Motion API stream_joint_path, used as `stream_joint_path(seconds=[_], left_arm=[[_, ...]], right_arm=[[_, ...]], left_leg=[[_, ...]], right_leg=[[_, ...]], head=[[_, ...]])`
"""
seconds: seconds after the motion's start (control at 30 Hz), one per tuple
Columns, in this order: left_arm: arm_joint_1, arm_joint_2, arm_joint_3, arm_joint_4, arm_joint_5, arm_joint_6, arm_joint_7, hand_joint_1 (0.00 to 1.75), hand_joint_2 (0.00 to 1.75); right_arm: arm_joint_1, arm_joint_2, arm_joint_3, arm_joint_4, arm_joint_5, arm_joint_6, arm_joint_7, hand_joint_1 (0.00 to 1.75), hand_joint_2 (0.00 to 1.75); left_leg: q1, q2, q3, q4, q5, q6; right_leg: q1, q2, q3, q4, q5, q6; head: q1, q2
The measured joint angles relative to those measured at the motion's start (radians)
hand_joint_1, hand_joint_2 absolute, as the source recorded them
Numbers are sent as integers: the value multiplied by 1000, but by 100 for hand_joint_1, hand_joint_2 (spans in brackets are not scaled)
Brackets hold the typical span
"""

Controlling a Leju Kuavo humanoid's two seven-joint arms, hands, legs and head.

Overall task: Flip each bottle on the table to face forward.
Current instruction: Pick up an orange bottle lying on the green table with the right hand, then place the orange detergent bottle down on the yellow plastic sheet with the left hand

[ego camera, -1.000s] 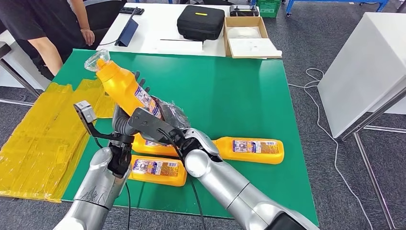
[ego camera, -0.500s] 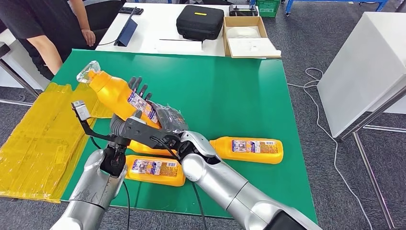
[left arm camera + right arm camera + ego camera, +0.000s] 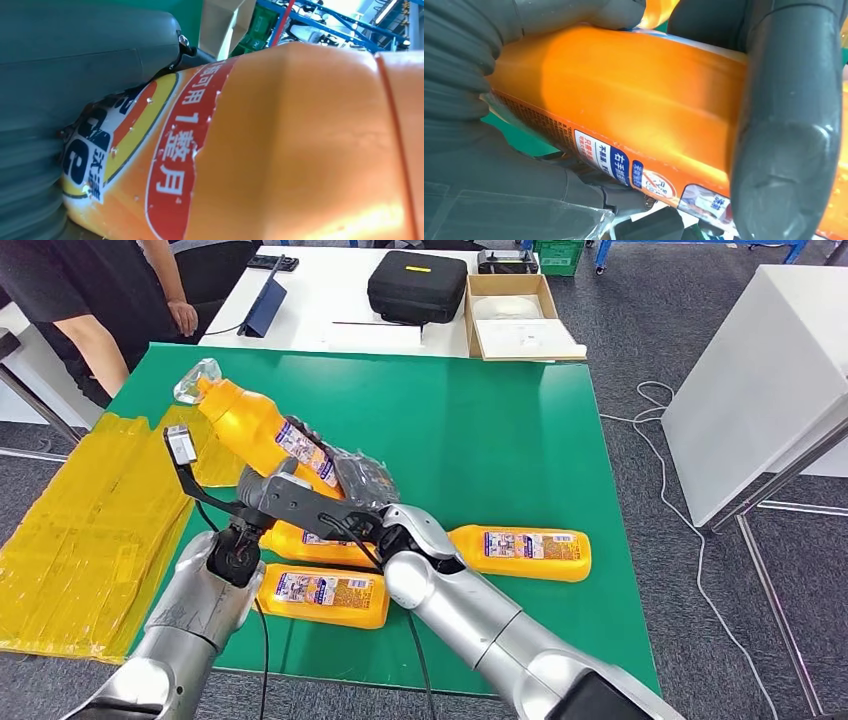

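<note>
**Orange bottle held aloft in both hands, three more lying flat**

Orange plastic throughout: four bottles counted. One bottle is raised off the green table over its left part, tilted, clear cap pointing toward the far left corner. Three lie on their sides near the front edge: one closest to that edge, one just behind it and partly hidden by the arms, one further right.

Left hand grasps the raised bottle low on its body, by the label; the wrist view shows the grey cover and thumb pressed against it. Right hand is wrapped round the same bottle, thumb across one face, fingers across the other. Both are clenched on it.

Handling, as judged: rigid, flat-sided plastic, glossy and likely slippery where bare, contents unknown so weight uncertain. Flat faces give the surest hold; the mid-body, clear of the cap, is the place to take it. The label's torn edge offers little grip.
</note>
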Motion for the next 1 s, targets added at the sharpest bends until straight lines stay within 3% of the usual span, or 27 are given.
stream_joint_path(seconds=[0.67,0.73,0.8,0.87,1.0], left_arm=[[-35,17,-1,74,38,-33,-5,175,175],[-35,19,-1,74,38,-34,-4,175,175],[-36,20,-1,74,38,-34,-4,175,175],[-39,25,-1,75,40,-35,-4,175,175],[-52,36,0,86,57,-55,-2,175,175]], right_arm=[[-16,1,3,50,-10,-5,-22,175,175],[-16,1,3,51,-10,-5,-23,94,175],[-15,2,3,53,-3,-7,-25,7,87],[-9,2,-1,53,26,-17,-34,0,0],[25,-11,-57,20,137,-32,-53,0,0]], left_leg=[[0,0,-1,0,0,0],[0,0,-1,0,0,0],[0,0,-1,0,0,0],[0,0,-1,0,0,0],[0,-2,-1,0,0,0]], right_leg=[[0,0,0,0,0,0],[0,0,0,0,0,0],[0,0,0,0,0,0],[0,0,0,0,0,0],[0,0,0,0,0,0]], head=[[0,0],[0,0],[0,0],[0,0],[0,0]])
